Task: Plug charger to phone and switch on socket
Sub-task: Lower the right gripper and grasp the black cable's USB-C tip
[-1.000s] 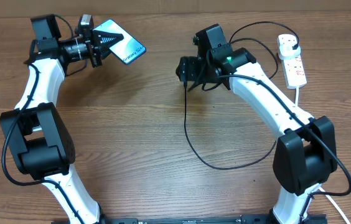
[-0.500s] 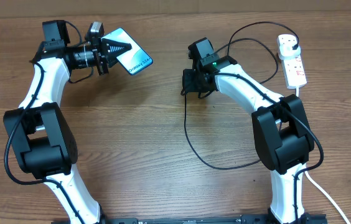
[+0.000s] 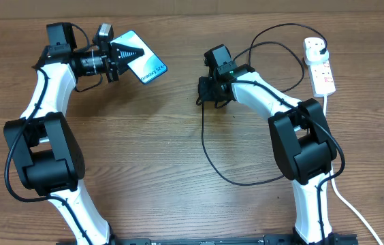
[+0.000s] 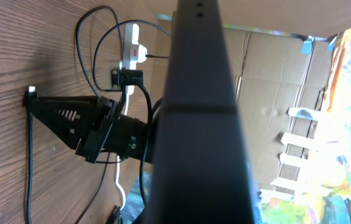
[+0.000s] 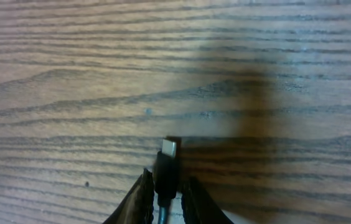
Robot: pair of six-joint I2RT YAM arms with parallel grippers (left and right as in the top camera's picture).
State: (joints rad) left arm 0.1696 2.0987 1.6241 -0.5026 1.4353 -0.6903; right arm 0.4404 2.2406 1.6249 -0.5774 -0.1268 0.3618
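Observation:
My left gripper (image 3: 125,54) is shut on the phone (image 3: 147,65), holding it above the table at the back left with its light blue screen facing up. In the left wrist view the phone (image 4: 200,124) is a dark bar seen edge-on. My right gripper (image 3: 202,93) is low over the table centre, closing on the charger's connector (image 5: 167,168). The metal tip sticks out past the fingertips (image 5: 139,198). The charger cable (image 3: 209,158) loops over the table and back to the black plug (image 3: 318,46) in the white socket (image 3: 322,72) at the back right.
The socket's thick white cord (image 3: 352,207) runs down the right side to the front edge. The black cable loop lies across the middle of the wooden table (image 3: 144,156). Cardboard boxes (image 4: 275,93) stand beyond the table.
The right gripper's jaws are closing round the charger's connector and the right arm has folded in towards the centre. The left arm carried the phone slightly to the right, then held still.

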